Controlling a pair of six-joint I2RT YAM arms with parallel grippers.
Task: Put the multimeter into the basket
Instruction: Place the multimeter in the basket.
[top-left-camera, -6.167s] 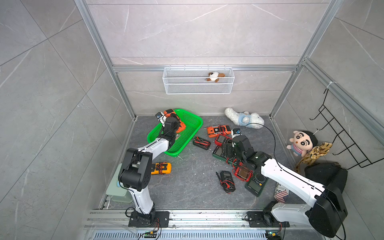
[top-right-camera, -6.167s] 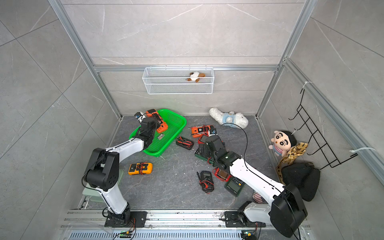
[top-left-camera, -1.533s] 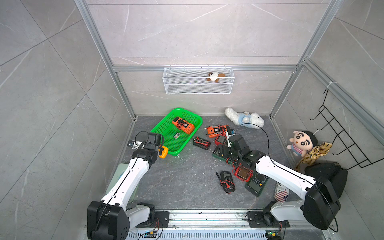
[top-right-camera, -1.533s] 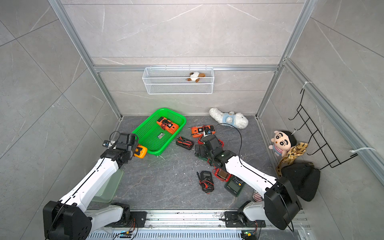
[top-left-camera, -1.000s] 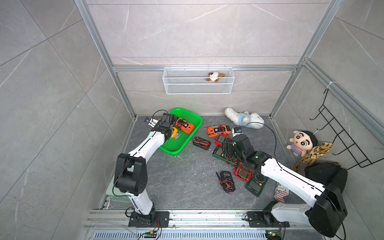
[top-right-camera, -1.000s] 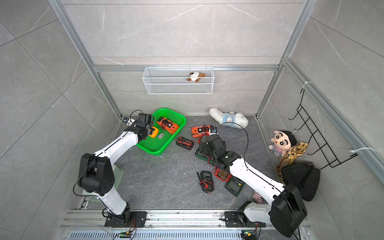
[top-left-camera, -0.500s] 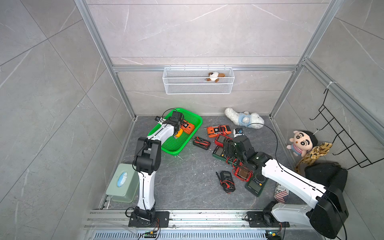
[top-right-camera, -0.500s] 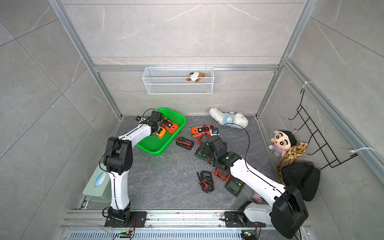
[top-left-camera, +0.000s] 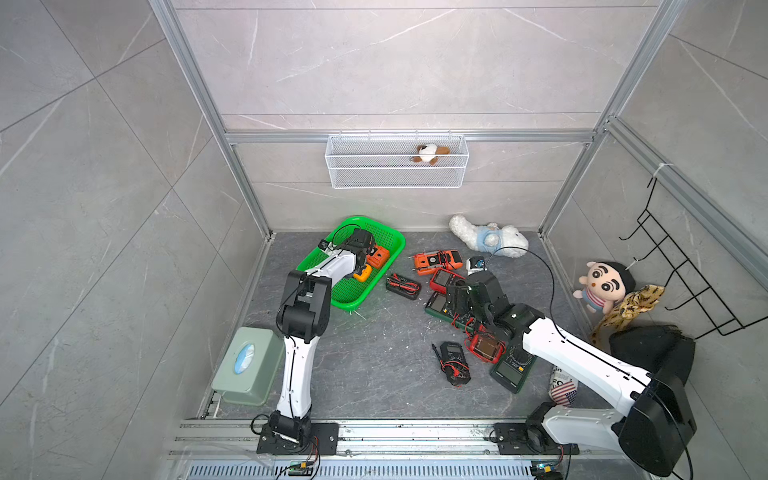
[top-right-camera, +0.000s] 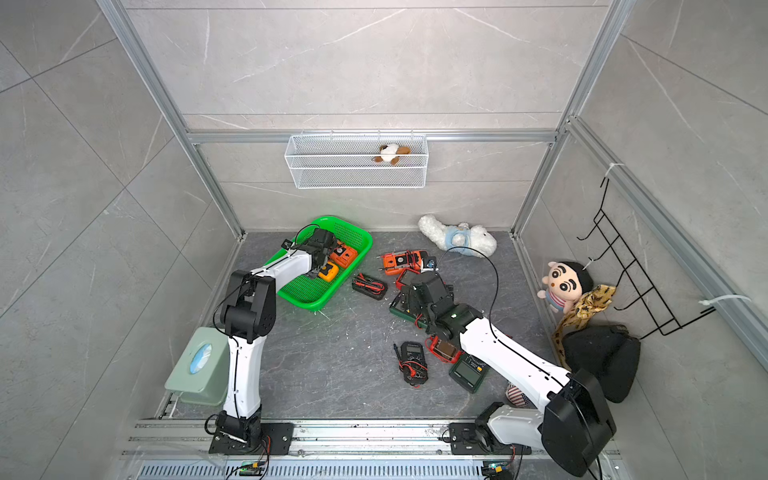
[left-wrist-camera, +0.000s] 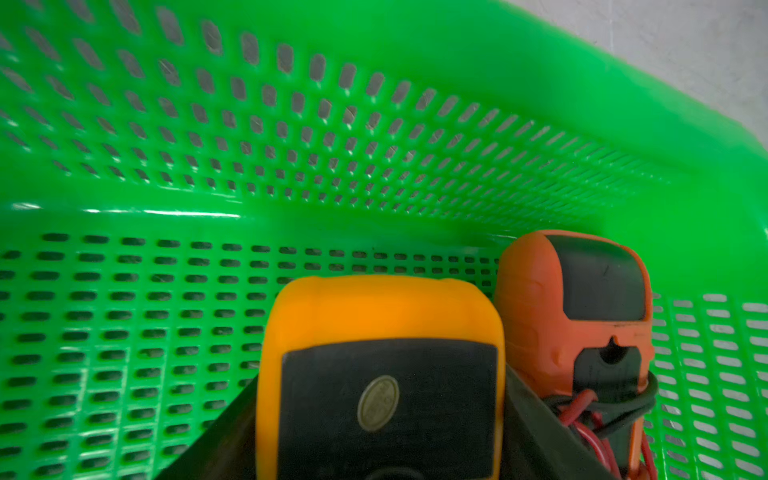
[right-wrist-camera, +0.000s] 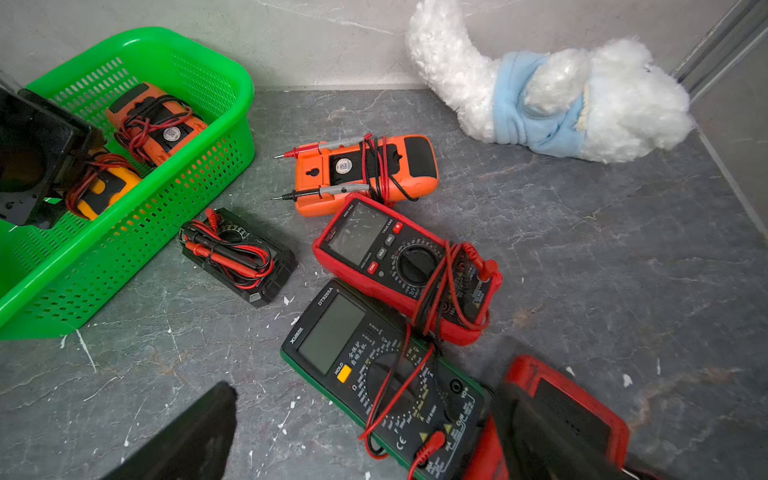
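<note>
My left gripper (left-wrist-camera: 382, 457) is shut on a yellow multimeter (left-wrist-camera: 382, 374), with a dark finger (left-wrist-camera: 216, 440) on each side. It holds the meter low inside the green basket (top-left-camera: 349, 291), right beside an orange multimeter (top-left-camera: 379, 256) that lies there. Both top views show the yellow multimeter (top-right-camera: 328, 271) over the basket's middle. My right gripper (right-wrist-camera: 370, 436) hangs open above a green multimeter (right-wrist-camera: 332, 332) on the floor, holding nothing.
Loose on the grey floor lie a red multimeter (right-wrist-camera: 374, 245), an orange one (right-wrist-camera: 361, 174) and a black one (right-wrist-camera: 237, 257). More meters (top-left-camera: 453, 361) lie nearer the front. A tissue box (top-left-camera: 247, 365) stands front left, a white plush (top-left-camera: 488, 239) at the back wall.
The left arm has carried the yellow multimeter from the floor in front of the basket up and over its rim, down beside the orange meter. The right arm has barely moved.
</note>
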